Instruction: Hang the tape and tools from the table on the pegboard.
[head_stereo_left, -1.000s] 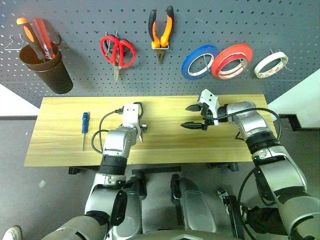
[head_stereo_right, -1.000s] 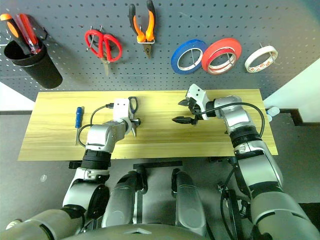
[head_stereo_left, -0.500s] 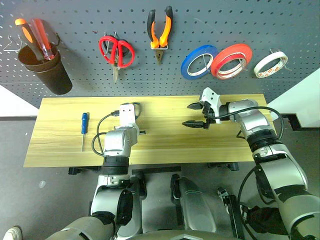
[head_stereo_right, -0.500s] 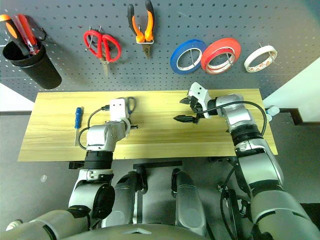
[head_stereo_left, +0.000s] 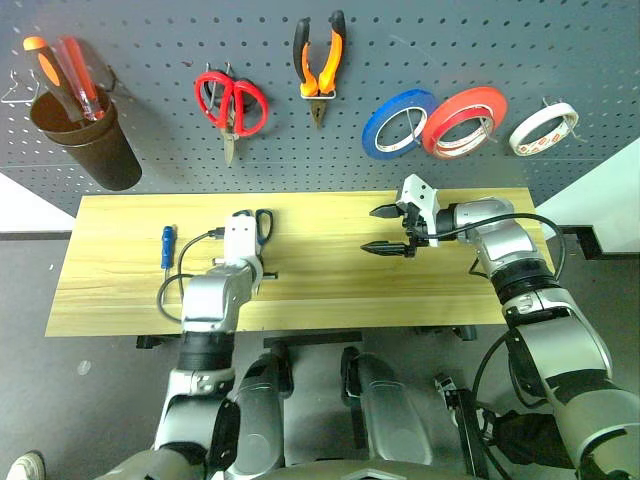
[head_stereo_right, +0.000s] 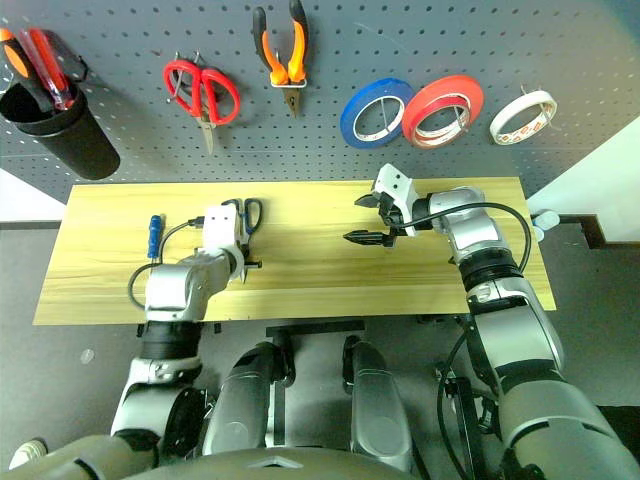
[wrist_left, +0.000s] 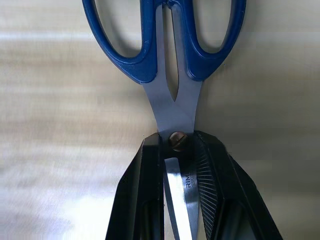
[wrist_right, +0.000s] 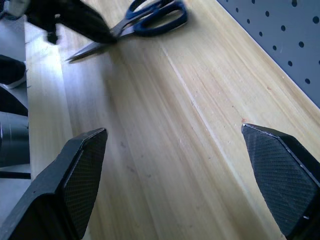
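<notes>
Dark grey pegboard (head_stereo_left: 200, 150) fills the top of the head views, and below it runs the table (head_stereo_left: 320, 290) with its pale wood planks. On the board, from upper left to upper right, hang a dark cup (head_stereo_left: 85, 140) holding an orange and a red screwdriver whose shafts are hidden inside it, red-handled scissors (head_stereo_left: 231, 103), orange-and-black pliers (head_stereo_left: 320, 62), a blue tape roll (head_stereo_left: 398, 123), a red-orange tape roll (head_stereo_left: 463, 121) and the whitish tape roll (head_stereo_left: 542, 128); printing on the whitish roll's inner face is too small to read. On the table at centre left, the left pincer (wrist_left: 180, 150) is clamped shut on the dark-blue-handled scissors (wrist_left: 167, 45) right at the pivot screw, the handle loops pointing away from it toward the board. The blade tips are cut off at the lower edge of the left wrist view, and lettering stamped on the blade near the screw begins "RIM" with the rest covered by a finger. The slim blue-handled screwdriver (head_stereo_left: 167, 252) lies on the table at the left of the frame, well apart from the scissors. At centre right the right pincer (head_stereo_left: 388, 230) hangs above bare wood with its fingers spread wide and nothing between them.
</notes>
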